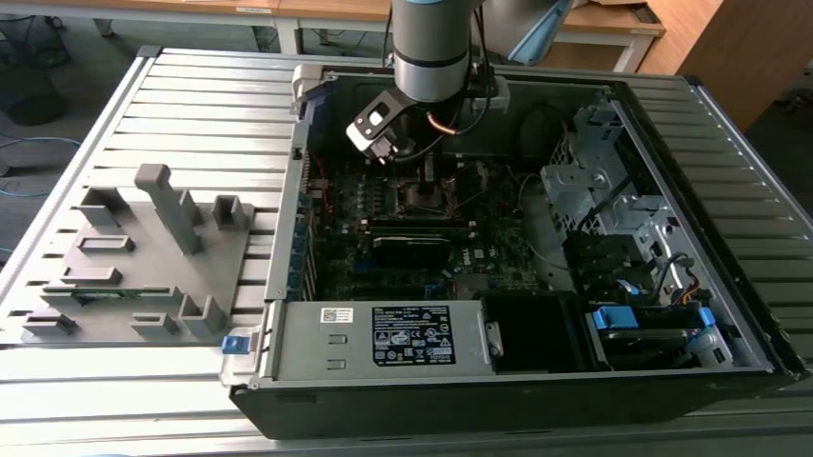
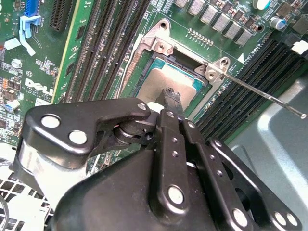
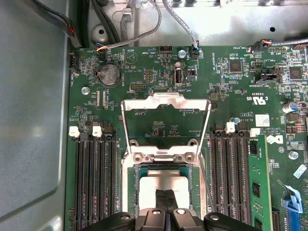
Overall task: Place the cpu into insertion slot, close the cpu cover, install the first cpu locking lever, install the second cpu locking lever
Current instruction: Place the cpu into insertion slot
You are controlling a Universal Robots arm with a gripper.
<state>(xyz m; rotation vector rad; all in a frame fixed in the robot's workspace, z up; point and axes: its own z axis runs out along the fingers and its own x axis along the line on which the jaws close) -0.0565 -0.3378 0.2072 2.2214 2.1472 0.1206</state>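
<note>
So the cpu [image 3: 161,182] is sitting flat in the insertion slot [image 3: 129,187], dull grey face up, with the slot's silvery rim showing around it in both wrist views. The gripper [image 3: 166,195] is right over it. Its two black fingers are pressed together with only a thin seam between them and they're pinching nothing. In the second wrist view the gripper's tip [image 2: 172,94] comes down onto the chip's face, but honestly I can't tell whether it's touching or just a hair above. The cpu cover [image 3: 166,102] isn't closed. It's flipped up on its hinge at the slot's edge, and you can see green board through its square window in the first wrist view. One locking lever [image 2: 260,93], a thin metal rod, sticks out free from the corner of the slot and slants up over the black memory slots [image 3: 94,178] instead of being hooked down. The memory slots run along both sides of the slot, and there's a coin battery [image 3: 108,74] further up the board past the open cover. In the exterior view the arm [image 1: 432,57] reaches down into the open computer case [image 1: 508,409], which lies on a slatted metal table [image 1: 190,86]. A grey fixture plate [image 1: 152,248] lies on the table just beside the case, on the exterior view's left.
</note>
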